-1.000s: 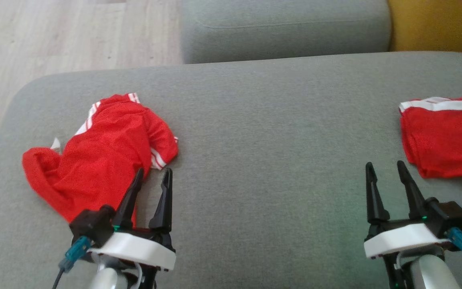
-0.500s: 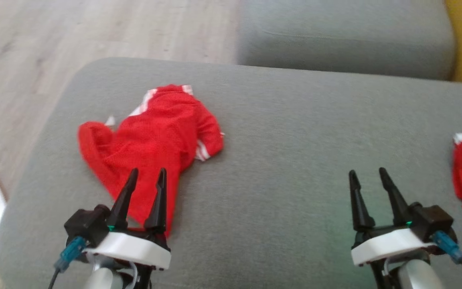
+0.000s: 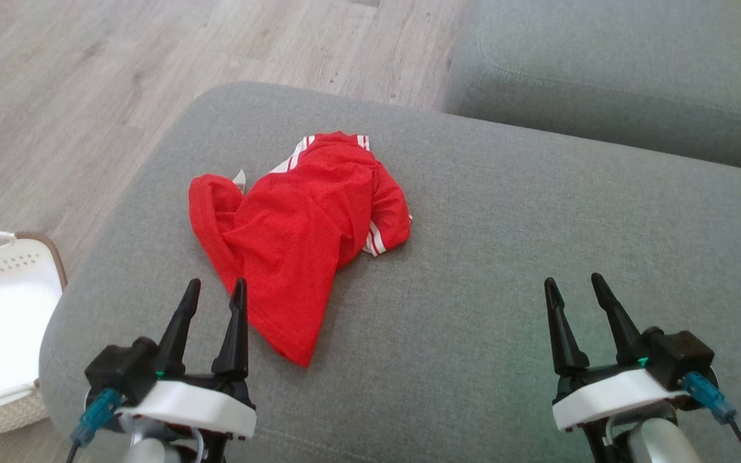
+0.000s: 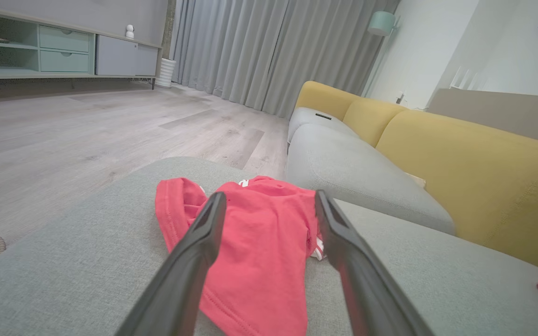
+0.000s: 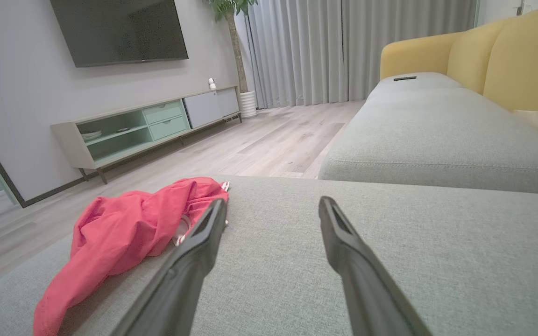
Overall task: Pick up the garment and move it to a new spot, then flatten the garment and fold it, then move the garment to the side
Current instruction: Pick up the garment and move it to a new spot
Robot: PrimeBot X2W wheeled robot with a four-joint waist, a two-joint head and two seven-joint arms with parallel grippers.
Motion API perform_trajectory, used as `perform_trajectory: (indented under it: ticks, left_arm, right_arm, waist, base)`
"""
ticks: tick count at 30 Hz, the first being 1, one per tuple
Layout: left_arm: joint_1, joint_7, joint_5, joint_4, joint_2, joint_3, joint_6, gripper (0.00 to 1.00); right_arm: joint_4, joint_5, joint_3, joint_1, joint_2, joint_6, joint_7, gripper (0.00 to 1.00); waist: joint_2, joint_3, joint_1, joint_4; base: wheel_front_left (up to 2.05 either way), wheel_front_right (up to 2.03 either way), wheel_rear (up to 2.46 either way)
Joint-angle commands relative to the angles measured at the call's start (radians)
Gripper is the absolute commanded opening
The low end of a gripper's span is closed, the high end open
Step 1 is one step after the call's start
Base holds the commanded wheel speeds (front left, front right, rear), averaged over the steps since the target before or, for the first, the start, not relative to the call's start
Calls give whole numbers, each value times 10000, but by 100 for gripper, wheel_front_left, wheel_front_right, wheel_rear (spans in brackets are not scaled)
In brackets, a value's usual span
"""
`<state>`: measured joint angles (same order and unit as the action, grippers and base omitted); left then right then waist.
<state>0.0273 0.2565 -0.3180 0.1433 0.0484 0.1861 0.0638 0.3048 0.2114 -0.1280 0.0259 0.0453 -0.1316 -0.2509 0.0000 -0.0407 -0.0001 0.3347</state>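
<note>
**Arm posture.** The left gripper (image 3: 217, 283) is hovering at the near edge of the garment (image 3: 300, 218). Its two dark fingers (image 3: 181, 321) are standing apart, pointing toward the garment and gripping nothing. The right gripper (image 3: 572, 280) is hanging well to the right of the garment, likewise spread and empty. The white wrist housings (image 3: 187, 405) and pale forearms (image 3: 657, 444) are trailing back, away from the garment.
</note>
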Motion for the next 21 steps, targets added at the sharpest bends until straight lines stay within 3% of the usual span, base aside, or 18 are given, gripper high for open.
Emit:
perform_trajectory:
  ticks: [1,10,13,21]
  left_arm:
    - [-410,53,67,-331,18,-340,82,100]
    - [-1221,53,733,496,180,-805,299,100]
    - [-1963,-9,946,1464,608,-739,392,100]
    - [-4545,-1452,945,4073,1806,-93,630,100]
  right_arm:
    - [-295,44,-247,194,49,9,-108,100]
    - [-429,-200,-163,431,49,9,-108,100]
    - [-489,-362,-40,582,49,9,-108,100]
    - [-640,-747,169,1065,49,9,-96,100]
  waist:
    - [0,41,1,5]
    - [0,790,1,-299]
    - [0,1183,1,-454]
    - [0,2228,1,-972]
  base:
    - [0,0,0]
    - [0,0,0]
    - [0,0,0]
    - [0,0,0]
